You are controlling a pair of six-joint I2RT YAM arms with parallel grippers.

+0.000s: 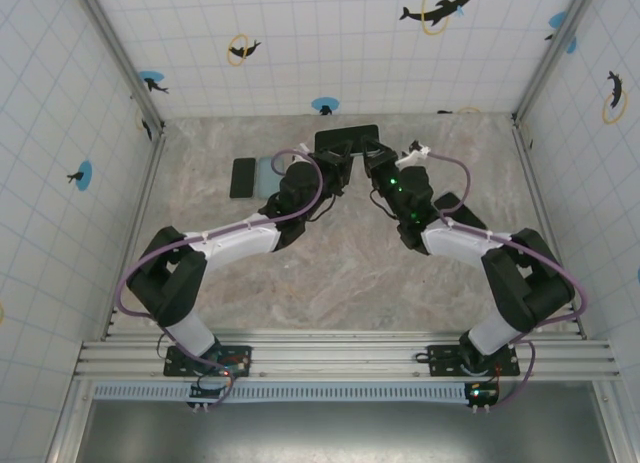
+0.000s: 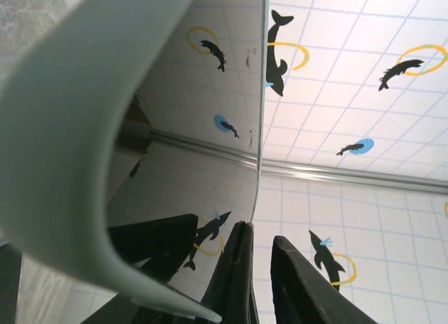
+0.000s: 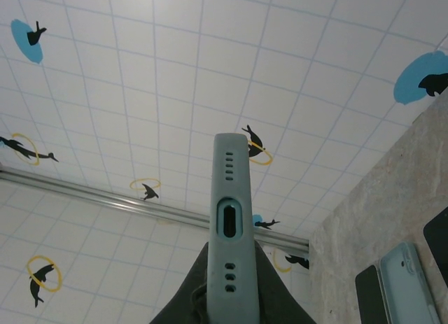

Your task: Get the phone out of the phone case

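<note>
My right gripper (image 3: 229, 271) pinches the port end of the phone case (image 3: 229, 191), held up over the far middle of the table (image 1: 330, 283), with its long axis running across between my arms. My left gripper (image 2: 259, 236) is at the other end, jaws narrow astride the edge of the phone (image 2: 203, 114) where the case corner curls off the glass. I can't tell if they bite yet. I'd pull left, along that axis.

Phone case (image 3: 229, 219) in right claw (image 3: 229, 268)

Between the jaws we see a pale grey-green phone case (image 3: 229, 226) and a glossy black phone (image 1: 347, 141). Beyond them, the white tiled walls (image 3: 175, 72) carry black dolphins, blue dots and yellow rings.
</note>
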